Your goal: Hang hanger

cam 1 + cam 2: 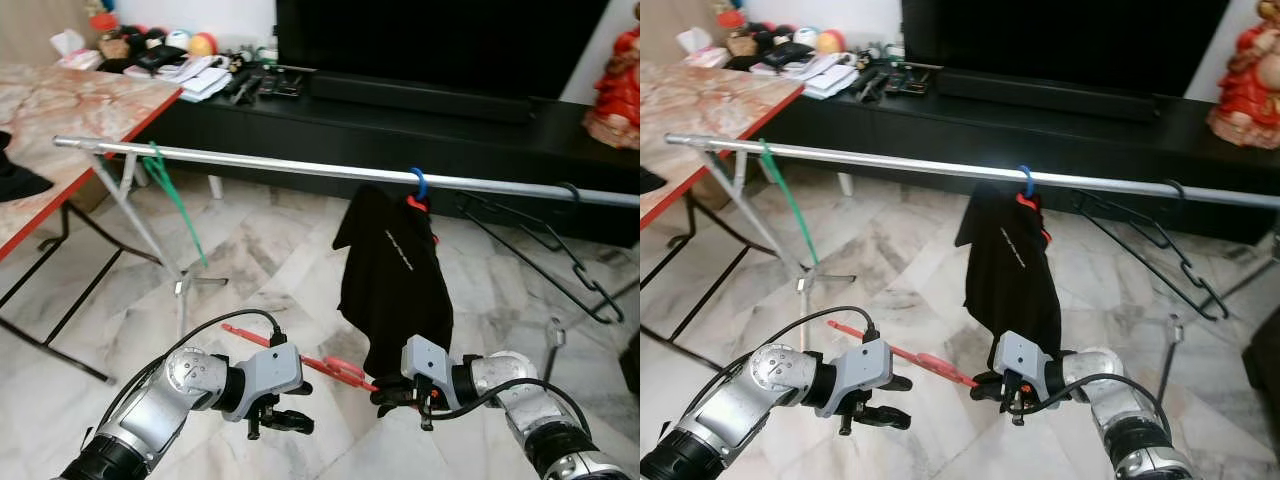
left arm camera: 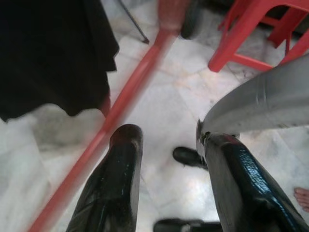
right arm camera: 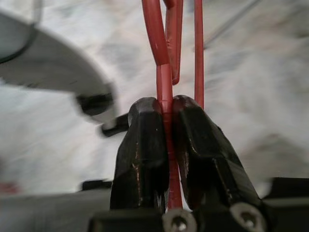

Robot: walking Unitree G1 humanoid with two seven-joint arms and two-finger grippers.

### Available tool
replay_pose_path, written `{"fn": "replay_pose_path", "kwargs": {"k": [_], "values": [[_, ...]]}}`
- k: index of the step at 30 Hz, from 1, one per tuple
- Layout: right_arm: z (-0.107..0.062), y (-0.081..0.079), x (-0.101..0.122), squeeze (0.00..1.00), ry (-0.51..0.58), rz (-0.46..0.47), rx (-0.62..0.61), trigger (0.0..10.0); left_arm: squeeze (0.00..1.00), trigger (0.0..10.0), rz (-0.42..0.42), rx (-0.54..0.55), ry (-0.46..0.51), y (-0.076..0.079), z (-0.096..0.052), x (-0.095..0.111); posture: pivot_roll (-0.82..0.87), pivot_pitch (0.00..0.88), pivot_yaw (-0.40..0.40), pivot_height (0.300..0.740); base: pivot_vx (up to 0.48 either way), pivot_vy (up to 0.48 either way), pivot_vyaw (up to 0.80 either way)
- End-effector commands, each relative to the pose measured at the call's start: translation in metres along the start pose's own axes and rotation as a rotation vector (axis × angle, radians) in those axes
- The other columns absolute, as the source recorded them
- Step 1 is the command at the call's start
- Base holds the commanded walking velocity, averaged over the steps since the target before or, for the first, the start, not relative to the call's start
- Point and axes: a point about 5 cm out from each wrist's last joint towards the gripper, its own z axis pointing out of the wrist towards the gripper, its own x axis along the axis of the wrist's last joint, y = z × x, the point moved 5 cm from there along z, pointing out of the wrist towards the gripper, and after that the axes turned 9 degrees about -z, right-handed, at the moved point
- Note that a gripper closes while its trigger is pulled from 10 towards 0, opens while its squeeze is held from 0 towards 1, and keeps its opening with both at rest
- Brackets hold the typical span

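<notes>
The red hanger (image 1: 335,368) hangs low, well below the silver rail (image 1: 300,166), pinched at one bar by the right gripper (image 3: 165,145), whose jaws are clamped tight on it. The left gripper (image 2: 169,188) sits beside it with jaws wide and empty. Best raise it hook-first to the bare rail between the green hanger (image 1: 175,200) and the black garment (image 1: 393,270); no containers are nearby

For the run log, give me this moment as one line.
right gripper: shut on red hanger | left gripper: open, beside it | rail: not reached
</notes>
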Motion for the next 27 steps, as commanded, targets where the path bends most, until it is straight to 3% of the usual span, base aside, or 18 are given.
{"fn": "replay_pose_path", "kwargs": {"k": [1, 7, 12, 16, 23, 24, 25, 27], "values": [[-0.004, -0.005, -0.003, 0.00, -0.007, 0.009, 0.043, 10.0, 0.00, 10.0, 0.030, 0.008, -0.017, -0.002, -0.002, 0.000, -0.02, 0.119, -0.053, 0.740, 0.000, 0.000, 0.00], [-0.013, -0.033, -0.018, 0.00, -0.106, -0.028, 0.267, 10.0, 0.00, 10.0, 0.027, -0.036, -0.004, 0.004, -0.031, 0.013, 0.00, 0.125, -0.067, 0.740, 0.000, 0.000, 0.00], [-0.011, -0.043, -0.025, 0.00, -0.163, -0.059, 0.343, 10.0, 0.00, 10.0, 0.055, -0.160, -0.133, 0.022, -0.043, -0.008, 0.01, 0.125, -0.074, 0.740, 0.000, 0.000, 0.00], [-0.004, -0.044, -0.029, 0.00, -0.220, -0.112, 0.347, 10.0, 0.00, 10.0, 0.046, -0.182, -0.131, 0.028, -0.039, -0.006, 0.01, 0.118, -0.083, 0.740, 0.000, 0.000, 0.00], [0.006, -0.034, -0.017, 0.00, -0.184, -0.128, 0.285, 10.0, 0.00, 10.0, 0.027, -0.215, -0.121, 0.039, -0.023, -0.006, 0.00, 0.111, -0.089, 0.740, 0.000, 0.000, 0.00], [0.006, -0.031, -0.015, 0.00, -0.178, -0.128, 0.265, 10.0, 0.40, 10.0, 0.027, -0.211, -0.115, 0.039, -0.021, -0.005, 0.00, 0.111, -0.089, 0.740, 0.000, 0.000, 0.00], [0.007, -0.026, -0.011, 0.00, -0.161, -0.120, 0.240, 10.0, 0.57, 10.0, 0.025, -0.209, -0.110, 0.039, -0.017, -0.004, 0.00, 0.108, -0.090, 0.740, 0.000, 0.000, 0.00], [0.009, -0.018, -0.005, 0.00, -0.135, -0.106, 0.195, 10.0, 0.72, 10.0, 0.029, -0.196, -0.110, 0.038, -0.009, -0.004, -0.01, 0.105, -0.096, 0.740, 0.000, 0.000, 0.00]]}}
